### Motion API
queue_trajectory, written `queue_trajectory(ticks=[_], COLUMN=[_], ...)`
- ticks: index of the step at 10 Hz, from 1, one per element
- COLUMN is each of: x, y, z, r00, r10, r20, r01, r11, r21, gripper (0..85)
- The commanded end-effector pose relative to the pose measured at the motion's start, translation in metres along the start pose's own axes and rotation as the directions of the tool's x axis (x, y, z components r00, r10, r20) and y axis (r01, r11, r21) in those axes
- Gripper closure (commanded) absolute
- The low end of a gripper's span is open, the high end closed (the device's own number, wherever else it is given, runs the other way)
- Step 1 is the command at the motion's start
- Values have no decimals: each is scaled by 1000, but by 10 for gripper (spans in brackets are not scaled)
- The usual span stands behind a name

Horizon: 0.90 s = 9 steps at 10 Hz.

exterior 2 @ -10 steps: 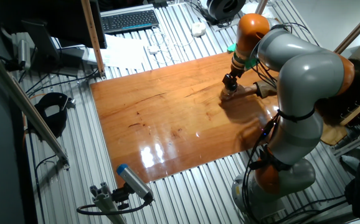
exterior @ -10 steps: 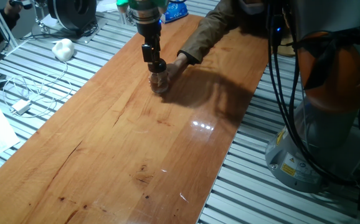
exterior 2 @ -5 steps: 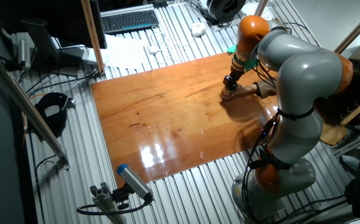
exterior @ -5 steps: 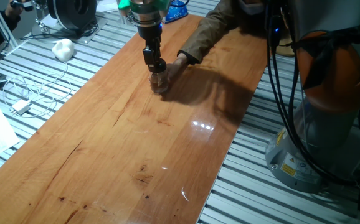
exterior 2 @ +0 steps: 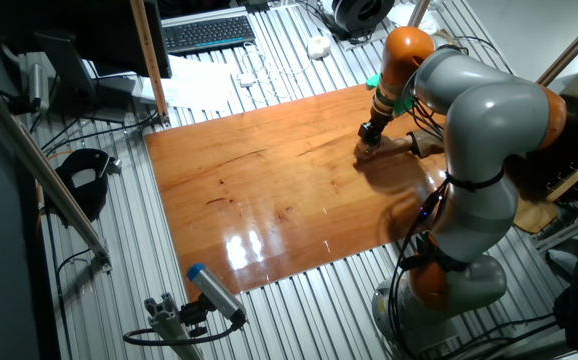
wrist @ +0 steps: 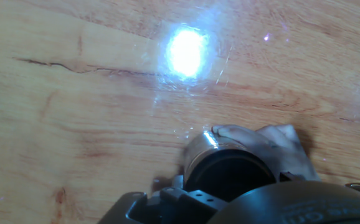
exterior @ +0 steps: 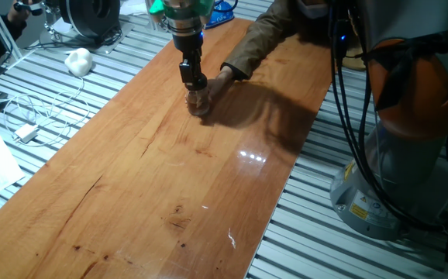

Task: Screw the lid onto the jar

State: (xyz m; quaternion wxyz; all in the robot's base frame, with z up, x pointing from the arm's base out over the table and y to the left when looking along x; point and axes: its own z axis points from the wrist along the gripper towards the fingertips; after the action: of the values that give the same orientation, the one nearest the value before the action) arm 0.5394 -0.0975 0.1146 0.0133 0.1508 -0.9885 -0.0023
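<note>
Claw atop jar (hand-steadied)

Table: varnished wood, glossy, visible grain, light glare upper centre of hand view. Jar: clear glass, shiny. Lid: black, matt. Gripper: black, matt. Arm: smooth grey and orange shells, semi-gloss. Surround: ribbed bare metal.
</note>
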Motion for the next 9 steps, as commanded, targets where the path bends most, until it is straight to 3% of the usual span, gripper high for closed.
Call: queue_trajectory(ticks=[1,9], x=[0,2], y=[0,5], z=[0,1], r00=[1000,1000], r10=[0,1], r20=[-1,-6], r01=[0,-1], r11=[1000,1000], r21=[-1,-8], gripper=[170,170])
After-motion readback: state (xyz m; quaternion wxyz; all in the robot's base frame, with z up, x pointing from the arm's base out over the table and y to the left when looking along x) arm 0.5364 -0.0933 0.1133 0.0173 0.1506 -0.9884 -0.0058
